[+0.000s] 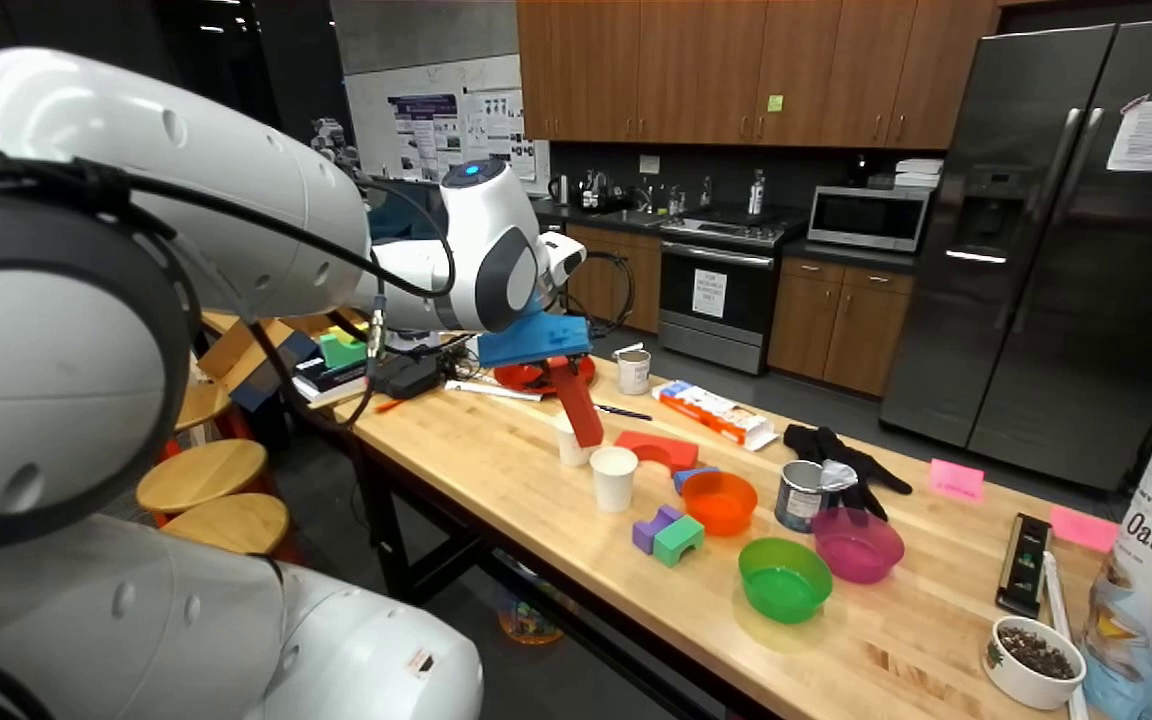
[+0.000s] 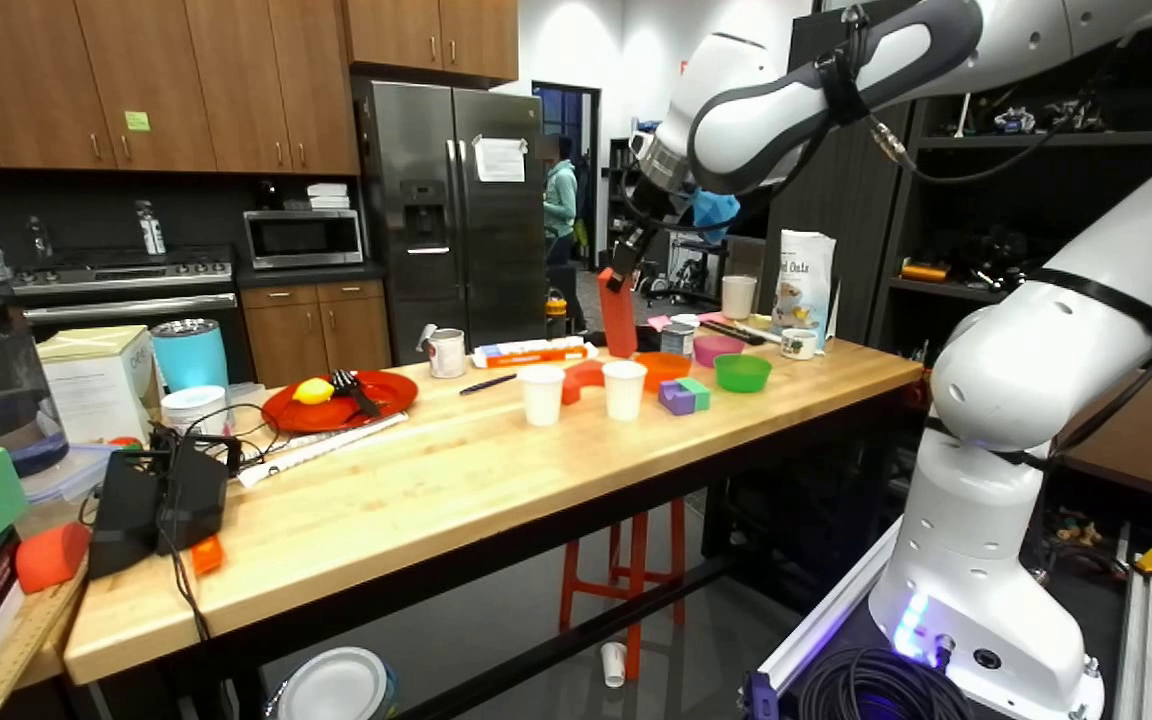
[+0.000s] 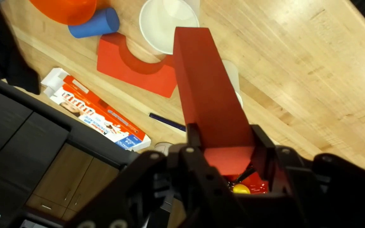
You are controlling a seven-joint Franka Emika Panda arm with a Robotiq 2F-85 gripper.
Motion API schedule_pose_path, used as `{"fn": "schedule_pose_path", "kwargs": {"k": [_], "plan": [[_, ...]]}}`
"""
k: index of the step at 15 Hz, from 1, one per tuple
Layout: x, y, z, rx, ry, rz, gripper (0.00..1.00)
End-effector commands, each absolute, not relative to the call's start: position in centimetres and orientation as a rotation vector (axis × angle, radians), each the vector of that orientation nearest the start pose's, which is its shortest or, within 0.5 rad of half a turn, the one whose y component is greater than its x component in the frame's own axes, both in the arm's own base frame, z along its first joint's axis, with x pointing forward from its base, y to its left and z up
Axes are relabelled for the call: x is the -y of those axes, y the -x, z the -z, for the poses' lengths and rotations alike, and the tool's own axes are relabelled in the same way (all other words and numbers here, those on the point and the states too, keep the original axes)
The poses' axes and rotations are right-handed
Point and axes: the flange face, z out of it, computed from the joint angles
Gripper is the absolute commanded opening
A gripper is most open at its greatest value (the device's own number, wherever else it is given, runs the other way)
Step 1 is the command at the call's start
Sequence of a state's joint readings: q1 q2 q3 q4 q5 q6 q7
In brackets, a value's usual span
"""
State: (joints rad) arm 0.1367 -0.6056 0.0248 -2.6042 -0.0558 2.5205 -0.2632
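Grasped at one end, a long red block slants down from the robot's hand, which clamps it by the sides above the wooden worktop. Near its free end stand two white disposable cups, with a red arch block just beyond, a blue cylinder close by and an orange bowl beside that. Farther off lie a pen and a Kinder chocolate box; a dark refrigerator stands across the room. The step in hand appears to be the carry, the block held but not yet set down; the next move seems to call for steady handling, the free end clear of the cup rims.
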Motion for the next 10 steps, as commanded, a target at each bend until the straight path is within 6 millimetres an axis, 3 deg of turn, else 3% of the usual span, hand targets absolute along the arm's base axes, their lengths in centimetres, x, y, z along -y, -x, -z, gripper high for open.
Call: {"fn": "schedule_pose_path", "kwargs": {"k": [1, 10], "plan": [[-6.1, -39.4, -50.3, 0.589, 3.092, 0.772, 0.16], [-6.2, -41.8, -48.4, 0.614, 3.094, 0.833, 0.16]]}}
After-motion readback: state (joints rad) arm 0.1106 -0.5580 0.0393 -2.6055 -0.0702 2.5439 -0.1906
